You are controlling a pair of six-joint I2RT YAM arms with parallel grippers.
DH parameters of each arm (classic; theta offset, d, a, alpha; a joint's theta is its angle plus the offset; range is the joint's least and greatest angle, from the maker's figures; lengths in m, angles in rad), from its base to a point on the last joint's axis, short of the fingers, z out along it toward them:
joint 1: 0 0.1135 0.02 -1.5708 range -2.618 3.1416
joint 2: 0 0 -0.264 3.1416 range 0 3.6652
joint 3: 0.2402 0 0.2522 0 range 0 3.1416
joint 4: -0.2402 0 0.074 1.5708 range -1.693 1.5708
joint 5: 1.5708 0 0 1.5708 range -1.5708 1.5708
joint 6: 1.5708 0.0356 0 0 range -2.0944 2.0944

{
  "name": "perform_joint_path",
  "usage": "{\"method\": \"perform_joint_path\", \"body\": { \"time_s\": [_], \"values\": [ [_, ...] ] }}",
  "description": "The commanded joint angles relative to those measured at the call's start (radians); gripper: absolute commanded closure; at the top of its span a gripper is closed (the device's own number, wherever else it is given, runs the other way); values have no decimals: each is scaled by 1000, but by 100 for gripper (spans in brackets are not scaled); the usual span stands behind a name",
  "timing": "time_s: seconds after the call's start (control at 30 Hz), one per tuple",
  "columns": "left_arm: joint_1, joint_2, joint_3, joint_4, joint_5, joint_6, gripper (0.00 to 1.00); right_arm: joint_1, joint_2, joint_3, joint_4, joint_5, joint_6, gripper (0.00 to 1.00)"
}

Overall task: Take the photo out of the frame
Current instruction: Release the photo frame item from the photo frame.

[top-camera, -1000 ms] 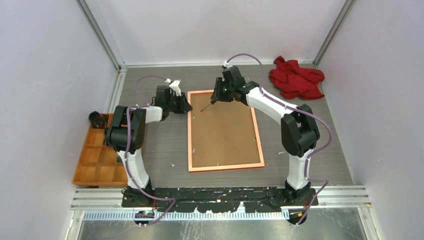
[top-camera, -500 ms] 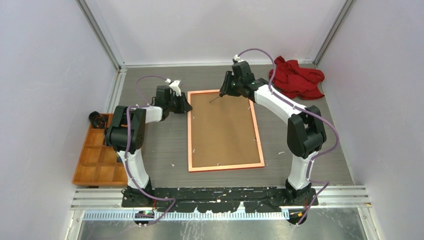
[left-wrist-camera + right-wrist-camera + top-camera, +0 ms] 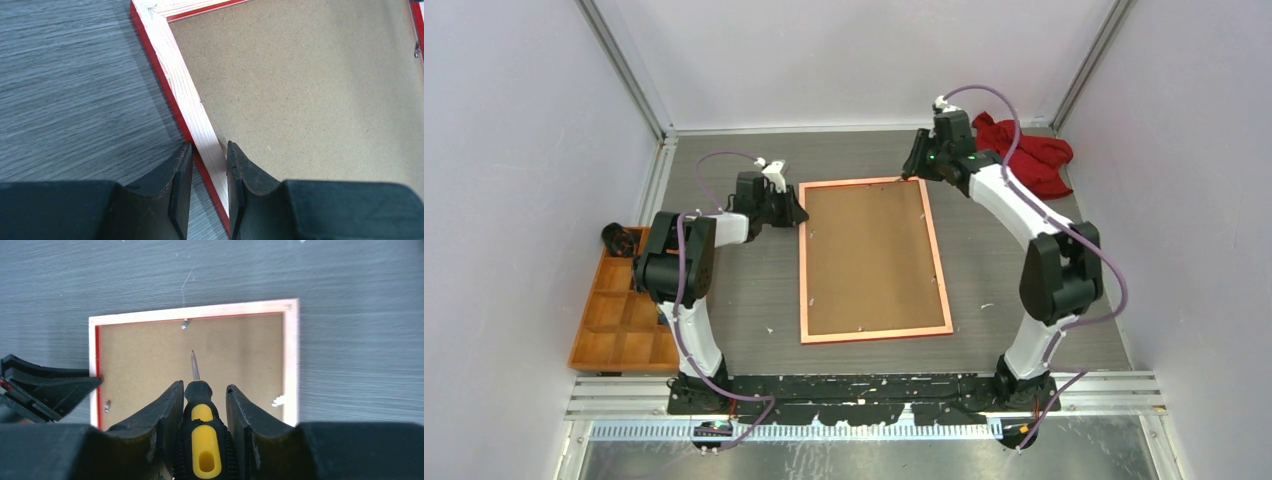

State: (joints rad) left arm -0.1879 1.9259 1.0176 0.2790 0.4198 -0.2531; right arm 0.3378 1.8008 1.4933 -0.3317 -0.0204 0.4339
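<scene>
Pinches the frame point(image 3: 187, 100) at its left rail in the left jaws, grips a screwdriver point(image 3: 202, 430) in the right jaws. Seems light yet rigid; best held by the rails.

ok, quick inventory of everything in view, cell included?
frame: one, red with orange-pink back rim, face down at table centre
backing board: one, brown, inside the frame
tabs: at least three visible, metal, on the frame's inner rim
screwdriver: one, black and yellow handle, over the frame's far end
cloth: one, red, crumpled at far right corner
tray: one, orange, compartmented, left edge
black object: one, at the tray's far end, too small to identify
table: one, grey wood grain
left gripper: black, clamped on the frame's left rail
right gripper: black, holding the screwdriver
</scene>
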Motion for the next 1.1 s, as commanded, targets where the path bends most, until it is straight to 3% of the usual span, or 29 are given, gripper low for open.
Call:
{"method": "perform_joint_path", "body": {
  "time_s": [0.0, 0.17, 0.4, 0.6, 0.8, 1.07],
  "values": [
    [-4, -33, -24, -5, 49, 38, 79, -15, -216, -52, -23, 14, -254, 99],
    [-1, -33, -25, -3, 48, 34, 79, -15, -441, -276, 22, 73, -413, 99],
    [-1, -33, -25, -3, 48, 32, 78, -15, -648, -508, 184, -30, -523, 99],
    [-1, -32, -25, -3, 52, 32, 79, -13, -622, -611, 327, -2, -573, 99],
    [-1, -30, -23, -4, 56, 34, 79, 26, -559, -657, 479, 188, -659, 99],
    [-1, -28, -19, -8, 59, 35, 79, 79, -506, -683, 507, 185, -729, 99]
  ]
}}
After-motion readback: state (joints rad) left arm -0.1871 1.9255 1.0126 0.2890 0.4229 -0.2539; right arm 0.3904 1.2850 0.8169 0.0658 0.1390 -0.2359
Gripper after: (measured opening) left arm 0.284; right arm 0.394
